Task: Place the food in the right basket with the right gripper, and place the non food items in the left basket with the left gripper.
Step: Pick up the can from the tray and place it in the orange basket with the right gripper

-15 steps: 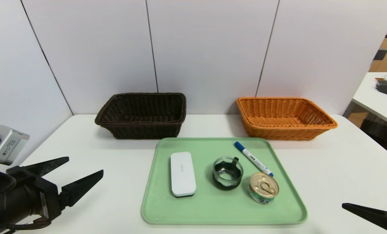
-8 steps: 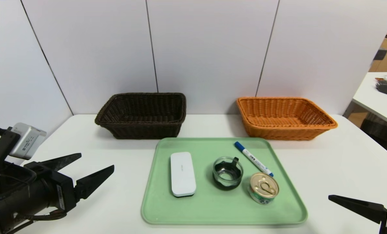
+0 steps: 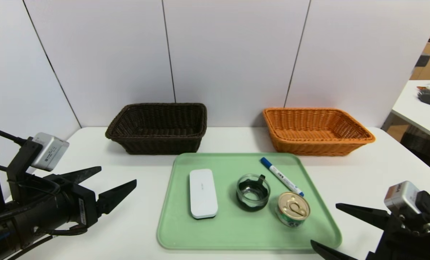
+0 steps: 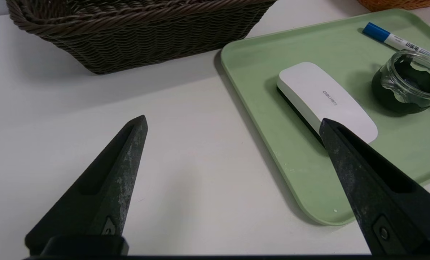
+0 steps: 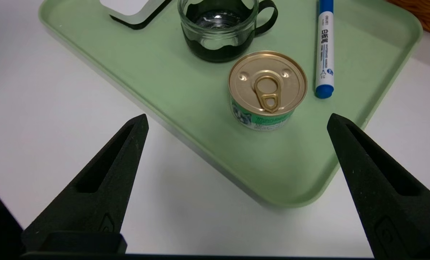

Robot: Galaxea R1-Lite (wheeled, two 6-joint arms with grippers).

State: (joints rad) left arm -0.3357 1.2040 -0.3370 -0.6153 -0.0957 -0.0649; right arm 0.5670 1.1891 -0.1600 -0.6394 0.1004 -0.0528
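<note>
A pale green tray (image 3: 319, 231) lies on a white table (image 3: 135, 231), before grey wall panels (image 3: 233, 54).

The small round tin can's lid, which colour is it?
Gold, on the small round tin can; the right wrist view shows it best.

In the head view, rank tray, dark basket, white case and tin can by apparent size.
Largest to smallest:
1. Tray
2. Dark basket, though it sits farther back, so it is shrunk somewhat
3. White case
4. Tin can
</note>
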